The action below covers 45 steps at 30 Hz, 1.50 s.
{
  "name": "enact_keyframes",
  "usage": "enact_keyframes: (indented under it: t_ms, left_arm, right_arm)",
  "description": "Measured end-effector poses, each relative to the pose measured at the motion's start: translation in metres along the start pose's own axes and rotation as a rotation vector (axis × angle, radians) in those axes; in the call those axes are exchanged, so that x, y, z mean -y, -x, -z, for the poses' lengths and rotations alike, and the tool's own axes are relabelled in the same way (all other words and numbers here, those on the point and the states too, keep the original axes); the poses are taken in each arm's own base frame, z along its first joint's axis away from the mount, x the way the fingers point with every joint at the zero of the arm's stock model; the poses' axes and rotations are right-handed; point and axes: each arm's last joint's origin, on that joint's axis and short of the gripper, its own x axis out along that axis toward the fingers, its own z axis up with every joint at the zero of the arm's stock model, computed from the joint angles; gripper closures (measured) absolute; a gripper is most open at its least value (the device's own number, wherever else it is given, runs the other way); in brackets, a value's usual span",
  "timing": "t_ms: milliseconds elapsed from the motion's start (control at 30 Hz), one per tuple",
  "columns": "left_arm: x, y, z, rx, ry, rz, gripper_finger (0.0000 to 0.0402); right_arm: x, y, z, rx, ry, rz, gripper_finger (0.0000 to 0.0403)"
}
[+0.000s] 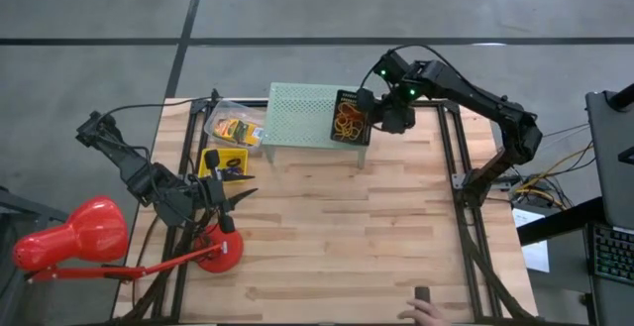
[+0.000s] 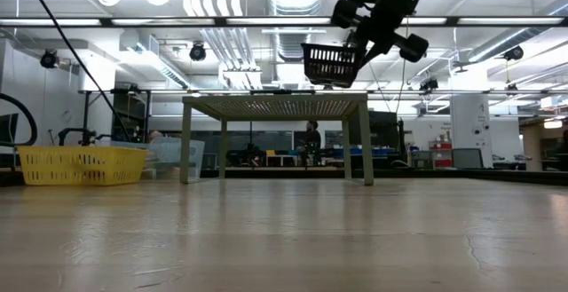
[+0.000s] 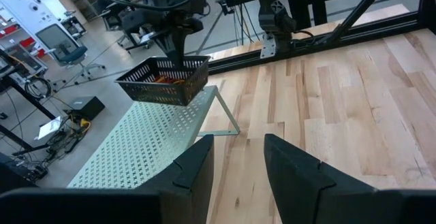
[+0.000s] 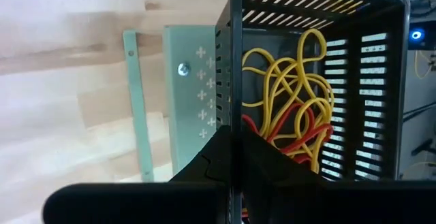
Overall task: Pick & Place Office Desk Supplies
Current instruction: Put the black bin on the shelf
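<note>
**Fingers clamp a black basket's wall above the green stand**

Fingers of the right gripper (image 4: 233, 157) are pinched tight on one wall of a black slotted basket (image 1: 350, 117), and it hangs in the air just over the right end of the mint-green perforated metal stand (image 1: 312, 116). In the low view the basket sits level, clear of the stand's flat top. Inside lies a tangle of thin yellow and red rubber bands (image 4: 289, 108), looping loosely with no single direction.

Over on the left, the left gripper (image 1: 230, 198) waits high over the tabletop, fingers partly apart and holding nothing, pointing right toward the stand.

Near the far-left corner a clear plastic bin of yellow-orange printed packs stands, and a yellow slotted basket (image 1: 224, 163) sits just in front of it. A red desk lamp (image 1: 69, 235) leans off the left edge, its round base (image 1: 218, 254) on the wood.

Pale planks of the tabletop (image 1: 347, 227) run left to right, framed by black rails. Beyond: grey concrete floor, ceiling strip lights, and a person's hand (image 1: 428, 311) at the near edge.
</note>
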Motion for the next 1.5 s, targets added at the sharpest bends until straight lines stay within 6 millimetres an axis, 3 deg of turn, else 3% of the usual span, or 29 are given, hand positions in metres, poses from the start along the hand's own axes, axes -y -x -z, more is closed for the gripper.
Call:
enact_keyframes:
  t_ms: [367,767,1500]
  left_arm:
    - [0.000,0.000,0.000,0.000,0.000,0.000,0.0268]
    - [0.000,0.000,0.000,0.000,0.000,0.000,0.0268]
    - [0.000,0.000,0.000,0.000,0.000,0.000,0.0268]
  right_arm:
    - [-0.004,-0.001,0.009,-0.010,0.048,-0.022,0.0390]
    - [-0.004,-0.027,0.022,0.023,-0.003,-0.078,0.0390]
    - [0.001,-0.027,0.024,0.011,-0.136,-0.017,0.0390]
